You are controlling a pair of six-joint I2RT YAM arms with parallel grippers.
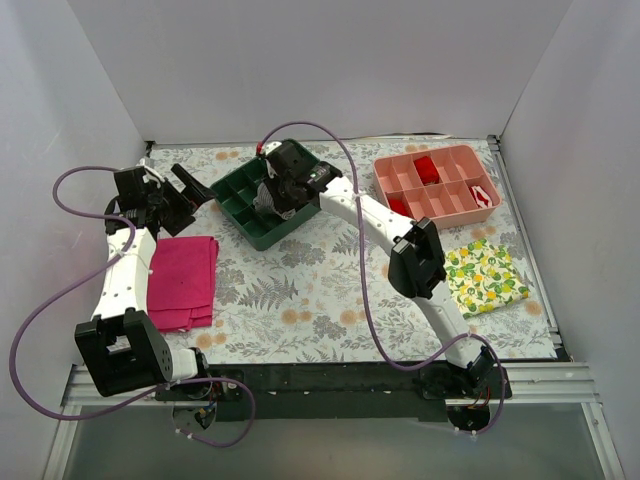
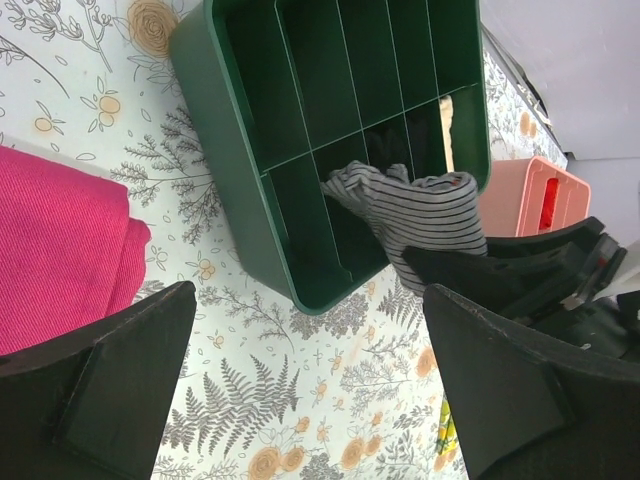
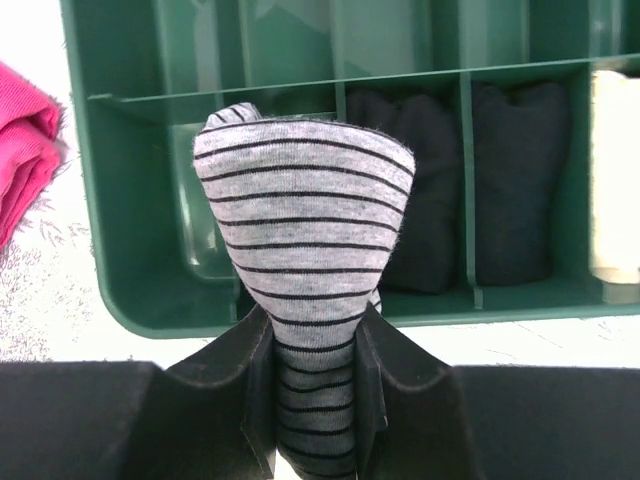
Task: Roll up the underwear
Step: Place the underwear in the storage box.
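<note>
While right end effector [image 1: 272, 195] hangs over green tray [image 1: 235, 207], top view shows underwear [image 1: 264, 203] bunched in its grip; left end effector [image 1: 195, 195] well apart, near magenta cloth [image 1: 182, 280] on worktop [image 1: 300, 290].
Left wrist: own jaws wide, empty; underwear over tray's edge row.
Right wrist: jaws narrow, pinching underwear's tail; 2 dark rolls [image 3: 420, 180] in cells behind.
Judgement: lower straight into free cell, hold pinch until seated.

My top camera looks down from above and behind the arm bases and takes in the whole worktop [image 1: 300, 290]. The left wrist camera faces across the worktop, past the left gripper [image 2: 310, 340], toward the green tray [image 2: 230, 170] nearby. The right wrist camera sits close over it. All three views share that tray.
</note>
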